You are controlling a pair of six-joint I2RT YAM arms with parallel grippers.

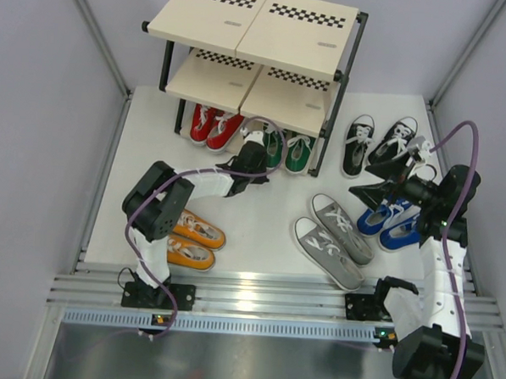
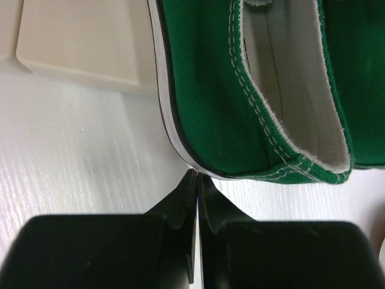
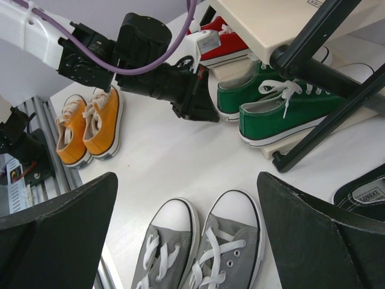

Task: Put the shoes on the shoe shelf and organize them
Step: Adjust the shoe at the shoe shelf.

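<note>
Occlusion: the shoe shelf point(image 1: 213, 19) is cut off at the upper edge of the top view, and its middle panels hide part of the red sneakers point(image 1: 212, 126) and green sneakers point(image 1: 291, 152) on the lowest tier. In the left wrist view, the green canvas shows white stitching, a pale lining and a white sole. The left gripper point(image 2: 197, 183) is clenched, fingertips pressed together, grasping nothing, and its tips touch the green heel's sole. The right gripper point(image 1: 381, 181) is spread wide and empty above the blue sneakers point(image 1: 391, 224).
</note>
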